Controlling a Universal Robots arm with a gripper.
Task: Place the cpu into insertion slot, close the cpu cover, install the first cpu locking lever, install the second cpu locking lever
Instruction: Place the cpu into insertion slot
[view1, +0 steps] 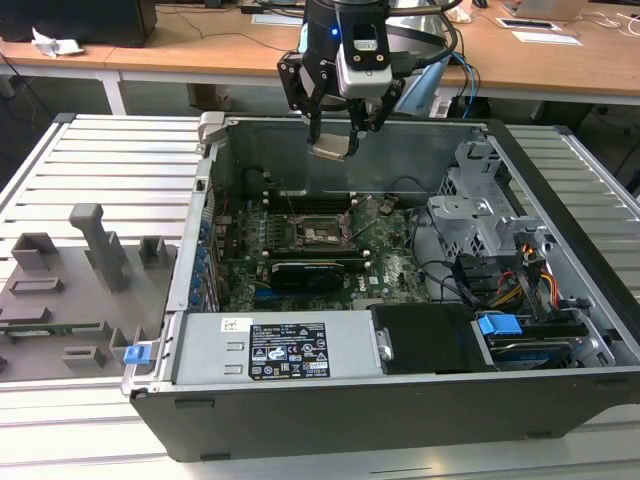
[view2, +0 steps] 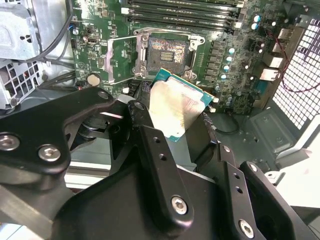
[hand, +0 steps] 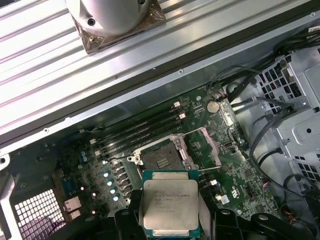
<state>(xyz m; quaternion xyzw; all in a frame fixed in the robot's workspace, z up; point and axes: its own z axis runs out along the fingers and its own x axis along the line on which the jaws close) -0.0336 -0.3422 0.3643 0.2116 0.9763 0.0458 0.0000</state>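
Open case (view1: 400, 412), claw (view1: 335, 138) holding cpu (hand: 171, 207), clear above insertion slot (hand: 162, 159)

The cpu (hand: 171, 207) sits between the jaws, above the motherboard (view1: 395, 262) holding the insertion slot (hand: 162, 159).

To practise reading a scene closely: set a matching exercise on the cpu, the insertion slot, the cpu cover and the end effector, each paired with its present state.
1 cpu
2 insertion slot
3 cpu cover
4 end effector

A bare, nothing in it
B shut on the cpu
C held up, not yet seated
D swung open beside the insertion slot

Pairs: 1-C, 2-A, 3-D, 4-B
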